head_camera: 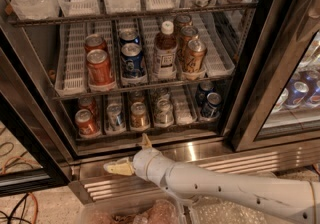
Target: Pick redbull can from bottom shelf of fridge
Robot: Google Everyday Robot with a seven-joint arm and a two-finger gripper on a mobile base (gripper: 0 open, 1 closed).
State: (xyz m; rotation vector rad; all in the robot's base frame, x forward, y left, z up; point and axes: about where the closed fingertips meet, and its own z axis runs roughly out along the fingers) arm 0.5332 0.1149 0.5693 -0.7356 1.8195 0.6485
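Redbull can [116, 117] standing upright on the bottom shelf [183, 107] of the fridge [252, 88], between a red-orange can [86, 123] and a gold-orange can [139, 115], with the gripper [126, 154] lower, before the ribbed steel base [240, 160], jaws spread wide, touching no can.
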